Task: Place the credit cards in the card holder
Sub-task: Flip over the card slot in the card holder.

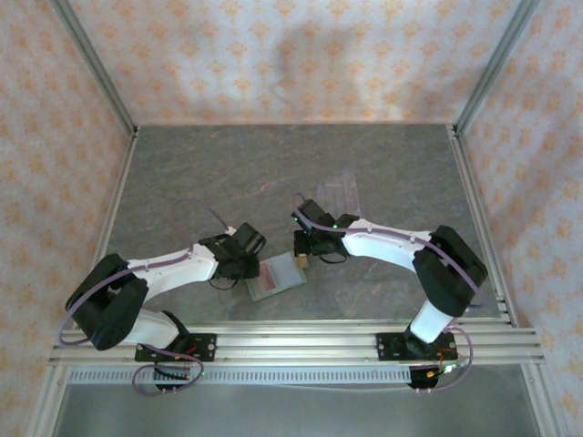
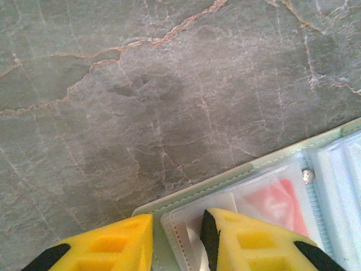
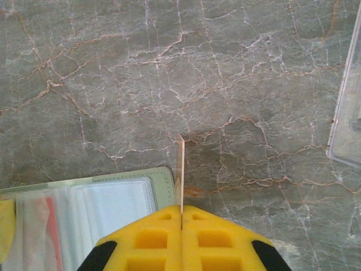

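Right wrist view: a credit card (image 3: 181, 169) is pinched edge-on by the right gripper (image 3: 181, 212) at the far-right corner of the open card holder (image 3: 163, 183), whose left edge is straddled by the part-spread left gripper (image 2: 177, 217); flattening before leftward entry into a pocket (image 3: 121, 197) is advised.

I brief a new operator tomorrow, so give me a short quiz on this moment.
1. True or false: the right pincer is shut on a thin card seen edge-on.
2. What colour is the pocketed card in the card holder? A blue, B red, C black.
3. Fill in: in the right wrist view, the clear tray lies to the ___ of the thin card.
Key: 1 true; 2 B; 3 right.
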You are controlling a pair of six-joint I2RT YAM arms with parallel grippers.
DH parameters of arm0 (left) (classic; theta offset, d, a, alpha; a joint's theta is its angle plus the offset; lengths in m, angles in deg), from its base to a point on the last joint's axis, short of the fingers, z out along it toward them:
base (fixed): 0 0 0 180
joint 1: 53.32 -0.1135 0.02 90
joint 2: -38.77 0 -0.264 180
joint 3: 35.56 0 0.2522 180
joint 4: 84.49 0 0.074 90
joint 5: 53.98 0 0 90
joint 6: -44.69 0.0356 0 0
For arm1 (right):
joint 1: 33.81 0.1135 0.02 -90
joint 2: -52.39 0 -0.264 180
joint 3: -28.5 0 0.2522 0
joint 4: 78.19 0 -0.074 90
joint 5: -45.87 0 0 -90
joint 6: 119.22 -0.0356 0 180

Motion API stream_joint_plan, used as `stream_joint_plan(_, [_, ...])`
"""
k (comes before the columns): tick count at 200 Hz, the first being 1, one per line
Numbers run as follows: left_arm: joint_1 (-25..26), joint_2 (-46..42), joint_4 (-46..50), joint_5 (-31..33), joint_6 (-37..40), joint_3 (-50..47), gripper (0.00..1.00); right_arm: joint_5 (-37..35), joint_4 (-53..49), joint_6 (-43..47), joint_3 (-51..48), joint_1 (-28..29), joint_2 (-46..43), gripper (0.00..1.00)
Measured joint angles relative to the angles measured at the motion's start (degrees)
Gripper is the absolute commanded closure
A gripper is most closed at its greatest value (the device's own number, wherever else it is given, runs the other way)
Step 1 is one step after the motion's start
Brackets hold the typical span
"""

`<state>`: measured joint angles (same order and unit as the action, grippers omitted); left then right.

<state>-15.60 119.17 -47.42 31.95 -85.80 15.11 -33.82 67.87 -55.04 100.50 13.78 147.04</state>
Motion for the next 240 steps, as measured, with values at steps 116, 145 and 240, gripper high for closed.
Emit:
stream_joint_plan(116, [0.00, 0.61, -0.26, -0.07, 0.02, 0.02, 0.70, 6.34, 6.73, -2.75, -2.12, 1.03, -0.37, 1.00])
stream_joint_plan(145, [0.00, 0.63, -0.33, -0.07, 0.02, 0.00, 0.70, 7.23, 7.26, -3.13, -2.16, 1.03, -1.40, 1.00])
stream_joint_plan(240, [-0.02, -0.55, -0.13, -0.11, 0.20, 0.13, 0.61, 17.31, 18.36, -9.16, -4.04, 1.33, 1.51, 1.00])
